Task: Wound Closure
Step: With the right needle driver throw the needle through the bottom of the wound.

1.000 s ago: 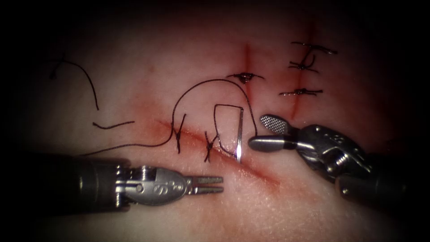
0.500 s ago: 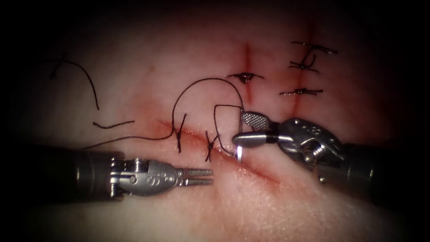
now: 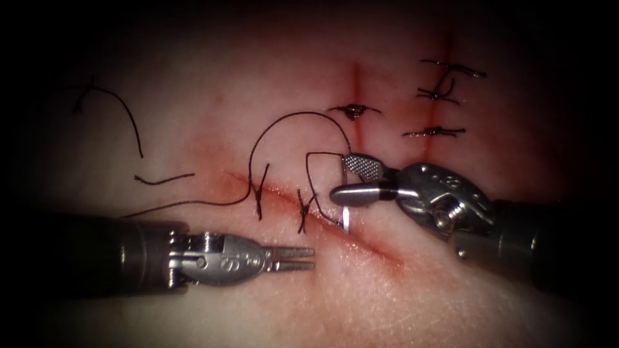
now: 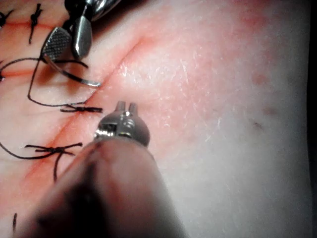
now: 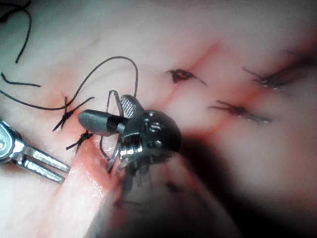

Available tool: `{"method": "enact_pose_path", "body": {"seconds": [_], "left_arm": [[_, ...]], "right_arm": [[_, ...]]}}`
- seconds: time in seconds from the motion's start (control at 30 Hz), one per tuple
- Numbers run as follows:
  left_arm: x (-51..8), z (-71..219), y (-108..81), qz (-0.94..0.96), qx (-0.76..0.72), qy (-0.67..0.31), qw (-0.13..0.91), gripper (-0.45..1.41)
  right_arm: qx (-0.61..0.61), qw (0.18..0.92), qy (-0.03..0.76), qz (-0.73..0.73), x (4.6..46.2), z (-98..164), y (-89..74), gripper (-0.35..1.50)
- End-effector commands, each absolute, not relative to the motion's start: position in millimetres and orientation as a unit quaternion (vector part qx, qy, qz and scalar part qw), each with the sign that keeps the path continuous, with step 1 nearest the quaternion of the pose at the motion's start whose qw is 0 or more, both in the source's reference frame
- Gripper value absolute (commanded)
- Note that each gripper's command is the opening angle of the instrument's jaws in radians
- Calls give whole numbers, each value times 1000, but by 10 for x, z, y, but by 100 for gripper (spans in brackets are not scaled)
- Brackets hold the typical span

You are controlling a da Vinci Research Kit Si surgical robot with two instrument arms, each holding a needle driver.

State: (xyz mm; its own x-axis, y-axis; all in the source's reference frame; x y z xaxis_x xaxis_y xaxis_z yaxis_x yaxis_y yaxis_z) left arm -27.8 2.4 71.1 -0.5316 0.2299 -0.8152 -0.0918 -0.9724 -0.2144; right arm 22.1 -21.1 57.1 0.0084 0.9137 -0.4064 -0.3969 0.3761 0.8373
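The curved needle stands in the tissue at the long oblique cut, just right of its second stitch. My right tool has open jaws astride the needle's upper part, one on either side, and holds nothing. In the left wrist view the needle curves down from those jaws to the cut's edge. Dark thread arcs from the needle's tail over the first stitch and trails off left. My left tool hovers below the cut, jaws slightly open, empty.
Two short cuts at the upper right carry tied stitches. Cut ends of thread lie on the tissue at the left. Red fluid stains the cut's edges.
My right tool moved left onto the needle and now straddles it, with its jaws a little narrower. The left tool drifted slightly left and back. The needle stayed in place.
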Motion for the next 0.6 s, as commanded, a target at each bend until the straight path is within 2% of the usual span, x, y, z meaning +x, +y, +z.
{"method": "enact_pose_path", "body": {"seconds": [0.03,0.3,0.43,0.47,0.5,0.53,0.57,0.6], "left_arm": [[-282,715,21,872,-475,-73,93,-13],[-281,716,19,873,-473,-76,94,-13],[-283,716,19,873,-473,-75,94,-13],[-282,716,19,873,-473,-75,94,-13],[-282,716,18,873,-473,-75,94,-13],[-282,716,18,873,-473,-75,94,-13],[-282,716,18,873,-472,-76,93,-13],[-281,716,18,873,-472,-76,93,-13]], "right_arm": [[258,663,499,495,234,575,-207,148],[248,685,489,480,233,591,-206,147],[263,686,489,470,243,591,-207,135],[260,689,489,468,247,593,-208,126],[265,686,484,474,248,594,-208,108],[272,684,477,481,249,595,-209,73],[269,688,463,489,248,596,-210,24],[259,699,440,501,246,596,-211,-35]]}}
